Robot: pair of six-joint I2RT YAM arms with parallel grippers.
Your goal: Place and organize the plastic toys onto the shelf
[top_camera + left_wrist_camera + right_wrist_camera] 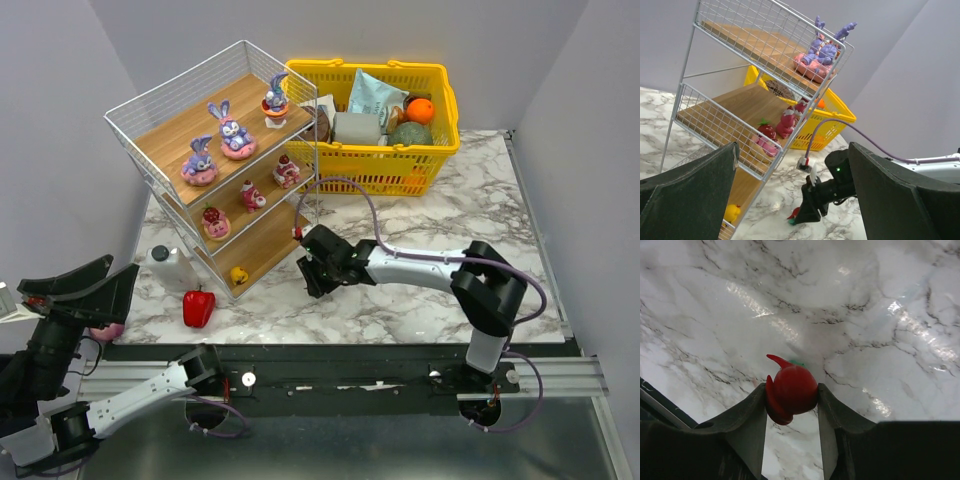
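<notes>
Left end effector (80, 287) is hanging at the near left edge, off the tabletop (430, 210), fingers spread wide, gripping nothing. A pink thing (108, 331) is peeking out beside that arm, mostly covered; cannot tell what it is.

Right end effector (315, 275) is pinching a small red toy (792, 389) between both fingers, just above the marble, near the shelf's front corner. A green bit is showing behind the toy; its shape is hard to make out.

Red bell pepper (198, 307) and white bottle (172, 265) are sitting by the shelf's near left side.

Shelf (190, 120) is standing slanted behind. Purple bunnies (233, 130) are sitting on the top board, pink-red figures (252, 195) on the middle one, a yellow piece (239, 275) on the bottom one.

Yellow basket (370, 165) is at the back, touching or just beside the shelf.

Step in hand, as I judge it: carrying the red toy to the shelf. The next move calls for letting go of the toy on the marble in front of the shelf and gripping it anew. The wire front could be catching the fingers. Much of the bottom board is hidden under the upper tiers.
</notes>
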